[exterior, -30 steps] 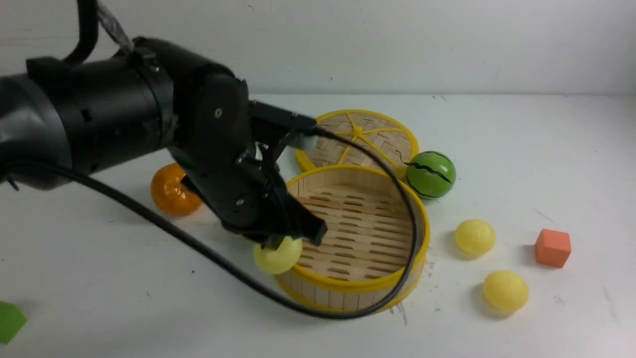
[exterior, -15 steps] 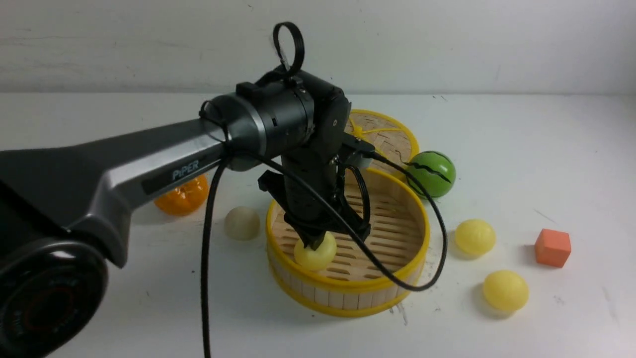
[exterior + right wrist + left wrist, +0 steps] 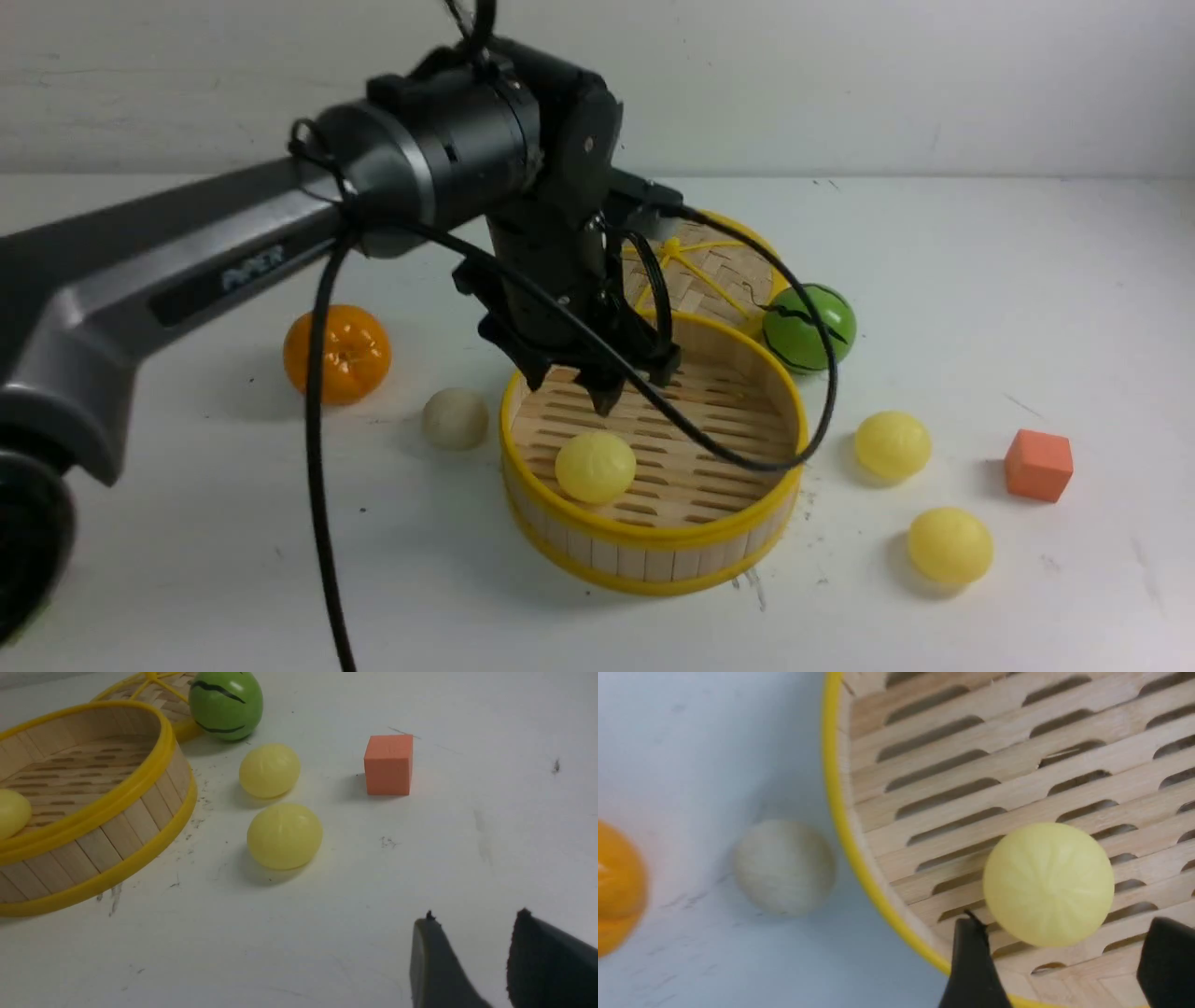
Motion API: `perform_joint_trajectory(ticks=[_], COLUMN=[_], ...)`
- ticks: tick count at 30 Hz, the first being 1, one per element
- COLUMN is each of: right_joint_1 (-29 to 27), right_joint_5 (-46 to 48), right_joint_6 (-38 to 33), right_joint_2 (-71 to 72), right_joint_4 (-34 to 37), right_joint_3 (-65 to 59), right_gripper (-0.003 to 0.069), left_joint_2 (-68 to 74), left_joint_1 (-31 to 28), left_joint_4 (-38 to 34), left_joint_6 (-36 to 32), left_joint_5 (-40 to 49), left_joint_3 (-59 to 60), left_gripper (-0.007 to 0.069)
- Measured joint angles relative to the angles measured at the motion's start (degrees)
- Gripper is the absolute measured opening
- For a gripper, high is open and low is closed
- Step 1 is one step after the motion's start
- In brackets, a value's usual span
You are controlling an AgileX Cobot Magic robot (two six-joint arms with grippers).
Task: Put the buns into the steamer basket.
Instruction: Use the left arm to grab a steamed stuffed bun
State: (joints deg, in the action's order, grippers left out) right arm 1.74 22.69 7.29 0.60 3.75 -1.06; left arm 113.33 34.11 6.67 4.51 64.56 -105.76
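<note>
The steamer basket (image 3: 653,560) stands mid-table with one pale yellow bun (image 3: 595,465) resting on its slatted floor near the left wall. My left gripper (image 3: 602,392) hangs open just above that bun (image 3: 1048,883), its fingers apart and touching nothing. A beige bun (image 3: 455,417) lies on the table left of the basket. Two more yellow buns (image 3: 892,444) (image 3: 949,545) lie to its right. My right gripper (image 3: 474,917) shows only in its own wrist view, open and empty over bare table, nearer than those two buns (image 3: 284,835).
An orange (image 3: 336,353) sits left of the beige bun. The woven lid (image 3: 719,271) lies behind the basket with a green watermelon ball (image 3: 808,329) beside it. An orange cube (image 3: 1038,464) stands at the far right. The left arm's cable loops over the basket.
My left gripper carried the yellow bun over the rim into the basket, then opened and rose off it. The bun now lies free on the slats.
</note>
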Motion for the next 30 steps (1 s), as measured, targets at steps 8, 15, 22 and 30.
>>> perform_joint_trajectory(ticks=[8,15,22,30], right_joint_1=[0.0,0.0,0.0,0.0], right_joint_5=[0.0,0.0,0.0,0.0], right_joint_6=[0.0,0.0,0.0,0.0], right_joint_2=[0.0,0.0,0.0,0.0], right_joint_4=[0.0,0.0,0.0,0.0], right_joint_3=[0.0,0.0,0.0,0.0], right_gripper=[0.0239,0.0239,0.0239,0.0239], left_joint_2=[-0.73,6.21,10.45,10.74], left_joint_1=[-11.06,-13.22,-13.22,-13.22], left_joint_4=[-4.84,-6.67,-3.72,-1.89], left_joint_6=[-0.08,-2.38,-2.75,-2.75], left_joint_5=[1.25,-2.0,-4.33,-7.22], left_joint_3=[0.0,0.28,0.42,0.47], left_gripper=[0.0179,0.0088,0.0172,0.0247])
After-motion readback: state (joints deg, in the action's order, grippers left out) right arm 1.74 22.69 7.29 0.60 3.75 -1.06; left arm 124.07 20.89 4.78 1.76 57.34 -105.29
